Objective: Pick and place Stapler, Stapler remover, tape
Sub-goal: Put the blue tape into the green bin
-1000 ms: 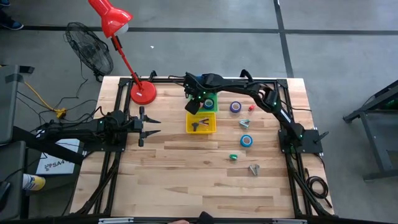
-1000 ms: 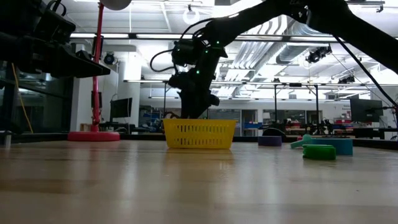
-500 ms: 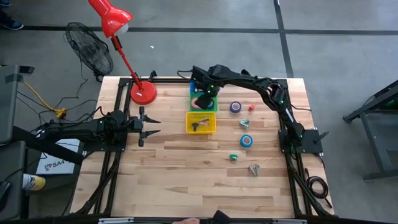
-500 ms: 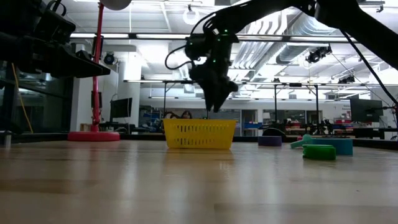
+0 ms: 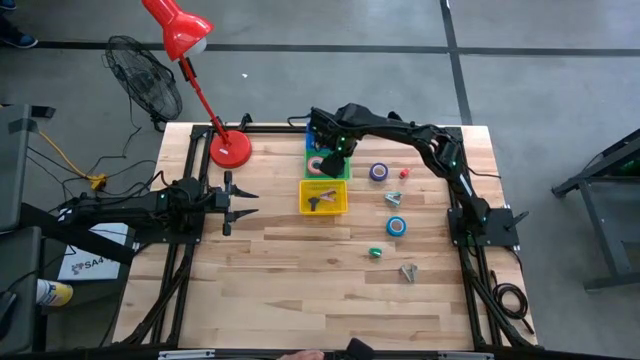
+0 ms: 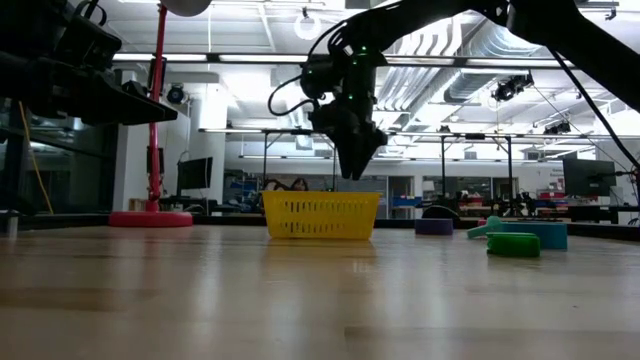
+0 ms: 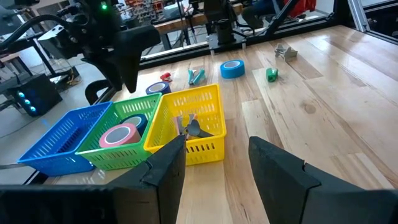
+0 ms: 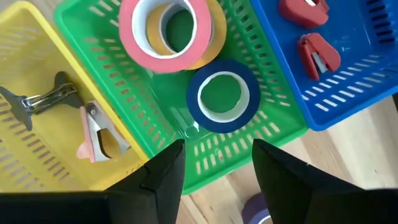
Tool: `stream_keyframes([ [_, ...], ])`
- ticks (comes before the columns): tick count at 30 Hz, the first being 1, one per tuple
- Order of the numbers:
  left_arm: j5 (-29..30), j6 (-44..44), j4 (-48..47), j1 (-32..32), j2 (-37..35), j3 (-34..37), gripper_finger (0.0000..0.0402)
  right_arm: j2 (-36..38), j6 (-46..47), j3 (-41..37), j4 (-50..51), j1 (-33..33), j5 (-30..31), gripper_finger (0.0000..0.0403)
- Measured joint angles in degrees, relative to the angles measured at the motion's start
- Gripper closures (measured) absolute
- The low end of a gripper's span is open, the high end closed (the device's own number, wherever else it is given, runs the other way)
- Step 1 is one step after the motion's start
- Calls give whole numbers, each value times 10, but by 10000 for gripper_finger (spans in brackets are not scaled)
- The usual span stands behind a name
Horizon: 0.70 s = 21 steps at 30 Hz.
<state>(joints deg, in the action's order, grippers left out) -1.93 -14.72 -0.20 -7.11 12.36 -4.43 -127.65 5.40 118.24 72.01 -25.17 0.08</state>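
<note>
While my right gripper [image 8: 214, 165] hangs over the green basket [image 8: 112, 93] with its fingers parted and nothing between them, I judge it is there because it serves the tape bin. Directly beneath it lie a blue tape [image 8: 219, 96] and, just past that, a pink tape [image 8: 166, 25] stacked over a yellow one. To one side sits the yellow basket [image 8: 25, 74], holding two remover-like tools [image 8: 96, 134]; to the other side is the blue basket [image 8: 348, 81] with red staplers [image 8: 320, 53]. So each kind has its own bin, which explains the sorting I see.

Farther out from the gripper, on bare wood, a purple tape [image 5: 378, 172] and another blue tape [image 5: 396, 226] wait, with a small red piece [image 5: 404, 172], a teal item [image 5: 393, 199], a green piece [image 5: 376, 253] and a metal remover [image 5: 408, 271] scattered among them. The basket walls are what I must clear on the way out; the small red piece lies right beside the purple roll and could be nudged.

My left gripper [image 7: 214, 162] rests well apart on the far side of the baskets, jaws apart and empty, facing them. A red lamp [image 5: 230, 148] stands beyond the baskets near the table's edge.
</note>
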Motion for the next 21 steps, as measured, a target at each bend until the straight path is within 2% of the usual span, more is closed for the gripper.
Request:
stream_keyframes([
  [21, 0, 0, 0, 0, 0, 0, 229, 15, -28, 0, -58, 2, 15, 224],
])
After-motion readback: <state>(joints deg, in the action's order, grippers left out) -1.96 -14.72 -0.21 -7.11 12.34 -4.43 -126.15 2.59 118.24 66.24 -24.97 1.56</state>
